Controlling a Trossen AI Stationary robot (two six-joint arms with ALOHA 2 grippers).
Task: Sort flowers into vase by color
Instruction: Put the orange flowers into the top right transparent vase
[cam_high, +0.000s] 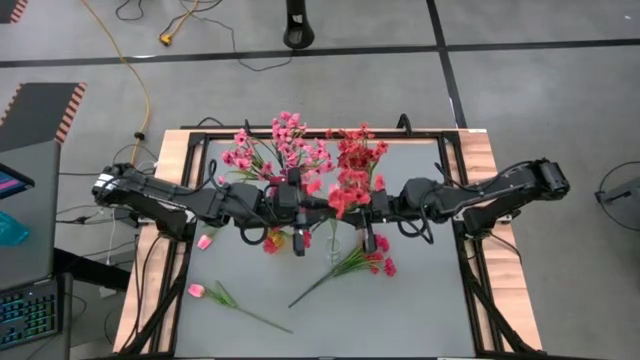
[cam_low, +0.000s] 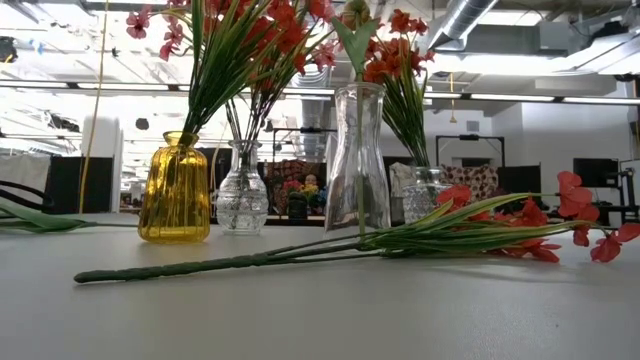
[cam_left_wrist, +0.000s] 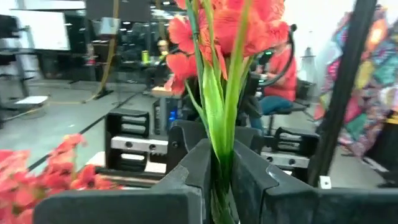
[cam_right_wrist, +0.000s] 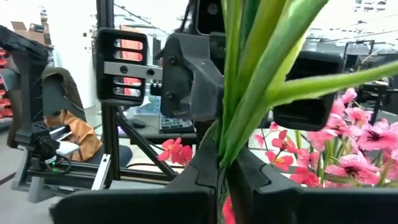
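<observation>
loose on the smooth grey table (cam_low: 320, 310) lies a red sprig (cam_low: 470, 237), thin stem forward. both grippers, left (cam_left_wrist: 221, 180) and right (cam_right_wrist: 222, 177), clench one leafy red stem (cam_left_wrist: 217, 118) above the ribbed glass vases (cam_low: 357, 160).

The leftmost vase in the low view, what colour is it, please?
Amber yellow glass vase, ribbed; it shows best in the low view.

Overhead looks down; low level; wrists close, facing.
</observation>
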